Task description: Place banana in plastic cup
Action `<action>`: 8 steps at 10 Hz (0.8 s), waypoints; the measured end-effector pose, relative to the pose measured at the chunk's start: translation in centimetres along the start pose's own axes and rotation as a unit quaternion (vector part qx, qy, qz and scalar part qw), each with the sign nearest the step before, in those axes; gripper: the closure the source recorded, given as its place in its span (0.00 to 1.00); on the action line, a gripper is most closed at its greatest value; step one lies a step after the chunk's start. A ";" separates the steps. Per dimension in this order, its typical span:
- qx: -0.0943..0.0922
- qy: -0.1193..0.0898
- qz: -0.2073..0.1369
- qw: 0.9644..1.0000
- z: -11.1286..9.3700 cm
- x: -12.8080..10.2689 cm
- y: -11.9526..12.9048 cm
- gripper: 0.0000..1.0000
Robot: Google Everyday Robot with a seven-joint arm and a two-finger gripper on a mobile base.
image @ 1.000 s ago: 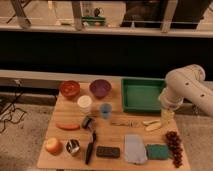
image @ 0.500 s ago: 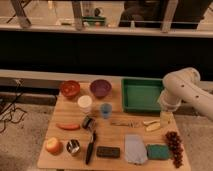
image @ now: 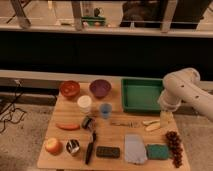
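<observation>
- Orange carrot [image: 67, 126]: lay far to the left of the gripper, at about its height on the wooden table [image: 113, 138]; not a task item.
- Light-blue translucent plastic cup [image: 105, 110]: stood upright, well to the left of the gripper and slightly behind it. A white cup [image: 84, 103] stood just beyond it on the far side. Nothing could be seen inside it.
- Green rectangular tray [image: 141, 95]: lay behind and to the left of the gripper.
- Small pale yellow banana [image: 153, 126]: lay flat on the table just left of the fingertips and a little below them, not yet touched.
- Two-finger gripper [image: 165, 118]: pointed down at the right side of the table, fingers apart and holding nothing. Over the last second it had barely moved, staying beside the tray's right edge, near the banana. This was judged the approach to a grasp, so pick-up and carry to the cup both remained.
</observation>
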 end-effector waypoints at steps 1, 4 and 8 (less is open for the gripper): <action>-0.003 0.001 -0.001 1.000 0.1 0.0 0.2 0.20; -0.016 0.018 -0.006 1.000 2.3 0.5 1.8 0.20; -0.021 0.023 -0.018 0.999 3.7 0.3 3.0 0.20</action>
